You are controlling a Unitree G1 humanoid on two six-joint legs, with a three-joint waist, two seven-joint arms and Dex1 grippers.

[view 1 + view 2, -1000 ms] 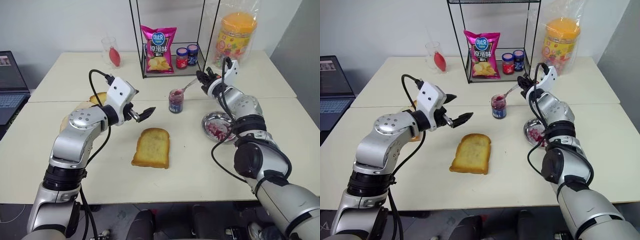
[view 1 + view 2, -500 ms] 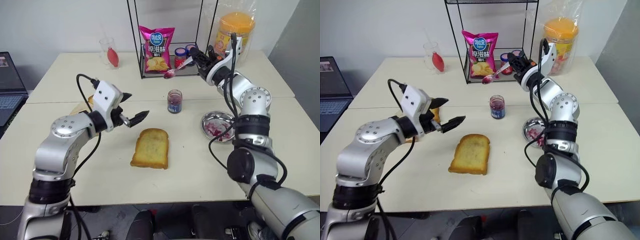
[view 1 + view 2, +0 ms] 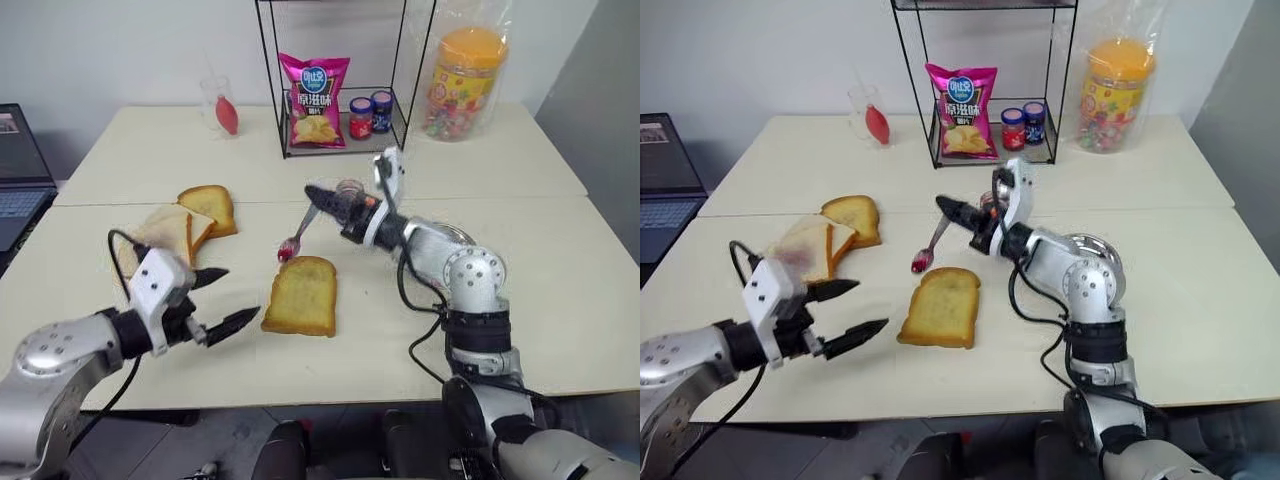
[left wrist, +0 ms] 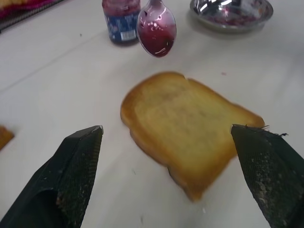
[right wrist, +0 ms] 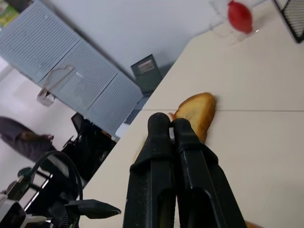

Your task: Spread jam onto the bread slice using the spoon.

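Note:
The bread slice (image 3: pixel 301 296) lies flat near the table's middle, golden with a darker crust. My right gripper (image 3: pixel 316 193) is shut on the handle of the spoon (image 3: pixel 300 228), which slants down towards the slice's far left corner. The spoon's bowl (image 4: pixel 156 27) carries glossy dark red jam (image 4: pixel 157 37) and hangs just beyond the bread, not touching it. My left gripper (image 3: pixel 234 297) stands open and empty, low over the table to the left of the slice. The open jam jar (image 4: pixel 121 19) stands behind the spoon.
Several other toast slices (image 3: pixel 178 222) lie at the left. A steel plate (image 4: pixel 232 10) smeared with jam sits to the right. A wire rack (image 3: pixel 340 85) holding a crisp bag and two small jars stands at the back, with a sweets tub (image 3: pixel 460 75) beside it. A laptop (image 3: pixel 20 170) is at far left.
My right arm swung the spoon from up by the rack down and left to the bread's far edge. My left arm drew back towards the near left, uncovering the other slices.

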